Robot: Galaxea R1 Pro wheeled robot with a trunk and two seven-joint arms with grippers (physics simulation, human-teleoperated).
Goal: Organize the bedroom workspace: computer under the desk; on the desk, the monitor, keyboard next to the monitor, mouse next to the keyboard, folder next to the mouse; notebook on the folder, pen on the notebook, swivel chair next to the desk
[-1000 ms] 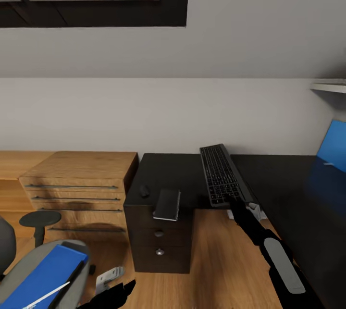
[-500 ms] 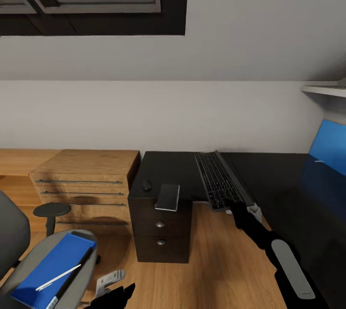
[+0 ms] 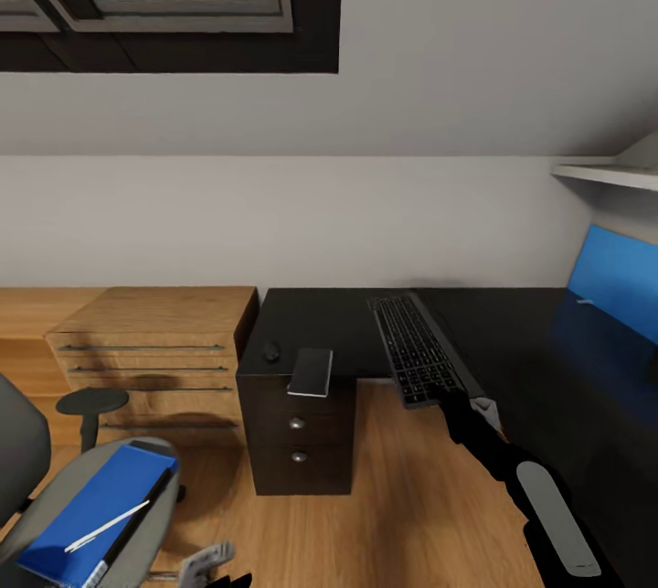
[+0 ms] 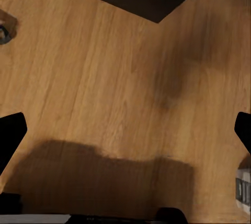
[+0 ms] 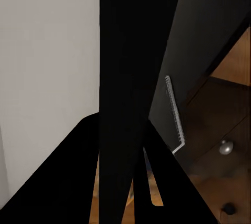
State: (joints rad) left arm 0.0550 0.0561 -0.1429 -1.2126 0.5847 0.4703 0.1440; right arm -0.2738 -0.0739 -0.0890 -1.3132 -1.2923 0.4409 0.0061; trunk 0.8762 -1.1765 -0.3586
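**Keyboard held over the desk edge, lower than a second ago**

The keyboard (image 3: pixel 419 346) is held at its near end by the right gripper (image 3: pixel 454 394), which is closed on it. Its far end is seen over the black top of the desk (image 3: pixel 338 327), close to the surface; whether it touches the top cannot be told. Compared with one second ago, the keyboard is seen flatter and lower: its far end was then raised clearly above the desk, and now it lies almost level with it. In the right wrist view the keyboard (image 5: pixel 133 78) is seen edge-on as a dark bar between the fingers, with the desk drawers beside it.

The whole head picture is shifted since the earlier frames, so the camera is moved; more of the window and of the shelf at the right is shown now. The things on the desk are not moved: the notebook (image 3: pixel 311 372) is still lying at the front edge above the drawers, partly over the edge, and the small dark mouse (image 3: pixel 271 351) is just beside it. A blue screen (image 3: pixel 614 288) is seen at the far right of the desk.

The folder (image 3: pixel 91 515) is lying on the seat of the swivel chair (image 3: pixel 27 469), with the pen (image 3: pixel 105 526) on top of it.

The left gripper (image 4: pixel 125 130) is seen wide open and empty, over the wooden floor (image 4: pixel 104 78). The wooden chest (image 3: pixel 151 341) stands left of the desk.
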